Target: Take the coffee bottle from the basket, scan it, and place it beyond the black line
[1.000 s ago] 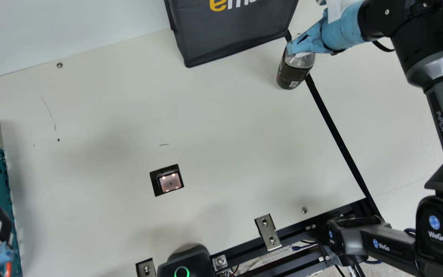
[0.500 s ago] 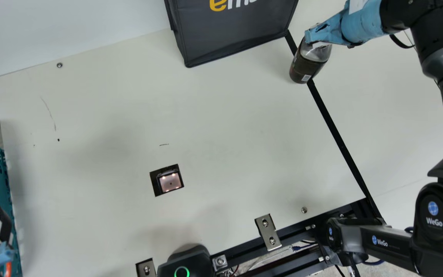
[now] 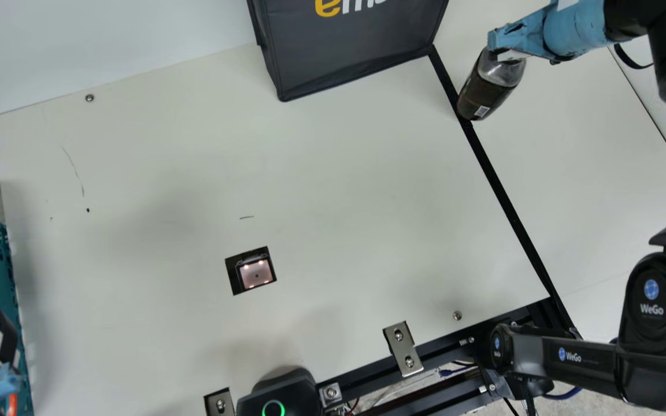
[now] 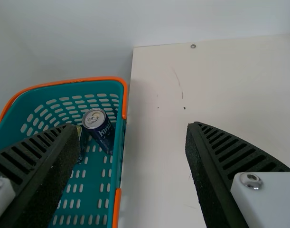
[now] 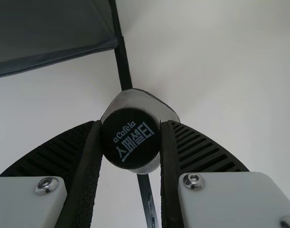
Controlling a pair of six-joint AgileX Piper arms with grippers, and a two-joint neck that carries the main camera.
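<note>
Main view: my right pincer (image 3: 502, 47) clamped on coffee bottle (image 3: 490, 89), far right. Long axis tilted, base overlapping the black line (image 3: 503, 193) as viewed. I judge rightward travel needed before release.

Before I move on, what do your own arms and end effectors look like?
My right arm has black and grey links, a round joint with a blue-and-white logo, a black cable and pale blue wrapping. The left end effector and right end effector both have black ribbed fingers, white mounts and silver screws.
</note>
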